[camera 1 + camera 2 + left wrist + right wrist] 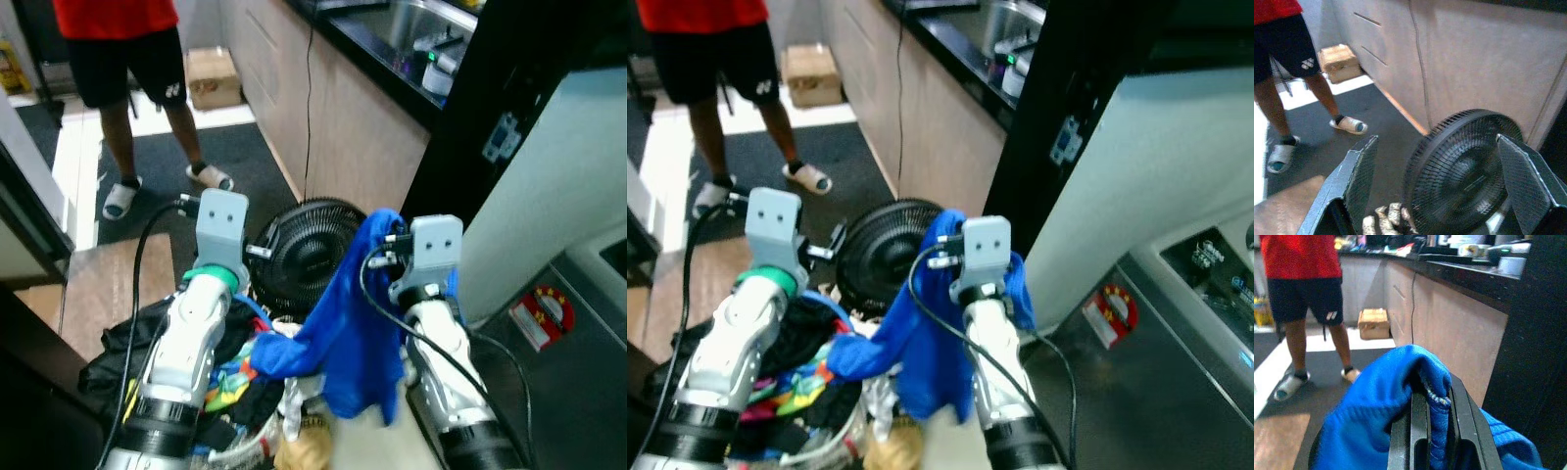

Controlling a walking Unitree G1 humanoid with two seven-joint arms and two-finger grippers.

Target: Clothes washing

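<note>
Kitchen floor, black fan [1464, 171]; right end effector [1432, 404] clenched on blue garment [353, 333] (left end effector [1444, 181] apparently released).

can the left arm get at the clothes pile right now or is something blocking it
Probably yes. The left gripper is open and holds nothing, and it hovers just above the clothes pile. The blue garment hangs from the right gripper, off to the side, not across its path.

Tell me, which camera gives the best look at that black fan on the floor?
The left wrist view: the black fan shows close up between the open left gripper, its grille clear. The eye views show it smaller, partly hidden by the blue garment in the right gripper.
</note>
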